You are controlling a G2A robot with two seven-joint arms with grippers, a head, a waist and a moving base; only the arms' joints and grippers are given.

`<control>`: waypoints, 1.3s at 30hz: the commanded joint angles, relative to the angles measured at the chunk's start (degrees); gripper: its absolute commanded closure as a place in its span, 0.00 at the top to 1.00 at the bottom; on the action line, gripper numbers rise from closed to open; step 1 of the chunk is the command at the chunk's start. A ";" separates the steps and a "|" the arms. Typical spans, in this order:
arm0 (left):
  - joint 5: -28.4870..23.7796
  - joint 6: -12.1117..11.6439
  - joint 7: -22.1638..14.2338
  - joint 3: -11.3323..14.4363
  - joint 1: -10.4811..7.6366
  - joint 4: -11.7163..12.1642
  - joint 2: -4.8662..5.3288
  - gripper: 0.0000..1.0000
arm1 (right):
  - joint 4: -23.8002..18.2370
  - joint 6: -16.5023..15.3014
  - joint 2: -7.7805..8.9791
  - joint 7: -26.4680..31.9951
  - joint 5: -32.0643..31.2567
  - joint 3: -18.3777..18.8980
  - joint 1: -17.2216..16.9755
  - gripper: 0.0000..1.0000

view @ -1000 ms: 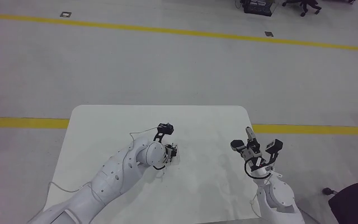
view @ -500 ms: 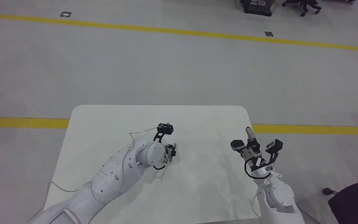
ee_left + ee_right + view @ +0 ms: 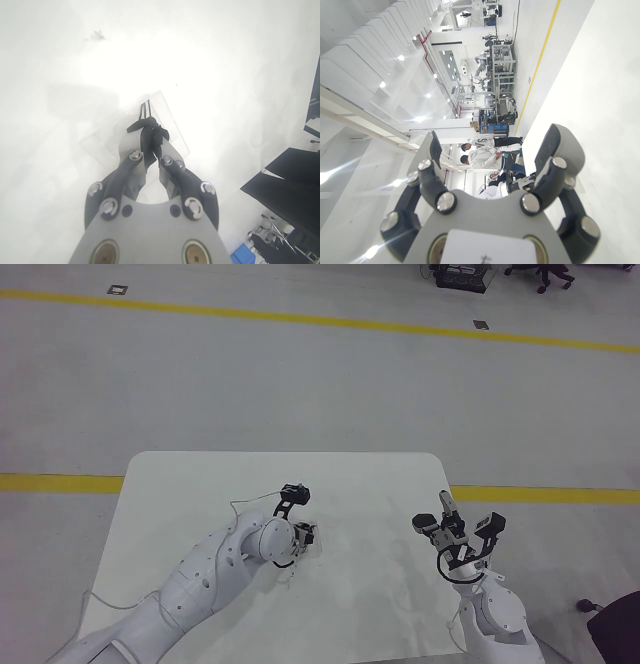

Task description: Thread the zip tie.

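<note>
The left hand is clamped on the black zip tie. The tie sticks out past the fingertips as a bunched dark strip, with a thin loop at its far end. It sits over a clear plastic sheet lying flat on the white surface, about mid-table. Over the last second this arm has only eased back a touch towards the robot, and the grip looks unchanged. I take this to mean the pick-up is settled and the threading itself has not begun. The right hand has not moved in that time. It is held up off the surface near the right edge, well apart from the tie, with its fingers spread wide and nothing between them. It will probably have to come across to take a free end. The bunching seems the main obstacle, since I cannot tell the tail from the head of the tie. The sheet beneath it may also lift or slide with it. Farther out on the surface lies a small scrap, clear of the work. Beyond the table's far edge is grey floor with a yellow line
</note>
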 commanded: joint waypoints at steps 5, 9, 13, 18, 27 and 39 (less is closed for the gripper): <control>0.92 -0.08 -0.17 1.44 -0.69 0.72 -0.23 0.39 | 0.00 0.00 0.00 0.01 0.00 0.00 0.00 1.00; 1.61 0.28 -0.31 2.62 -1.29 1.32 -0.52 0.39 | 0.00 0.00 0.00 0.01 0.00 0.00 0.00 1.00; 1.61 0.41 -0.41 3.46 -1.82 2.11 -0.83 0.37 | 0.00 0.00 0.00 0.01 0.00 0.00 0.00 1.00; 1.81 0.74 -0.20 4.57 -2.46 3.30 -1.26 0.34 | 0.00 0.00 0.00 0.01 0.00 0.00 0.00 1.00; 2.93 2.04 0.38 6.80 -3.73 5.18 -2.22 0.26 | 0.00 0.00 0.00 0.01 0.00 0.00 0.00 1.00; 3.90 3.04 0.59 7.80 -4.71 6.07 -2.83 0.00 | 0.00 0.00 0.00 0.01 0.00 0.00 0.00 1.00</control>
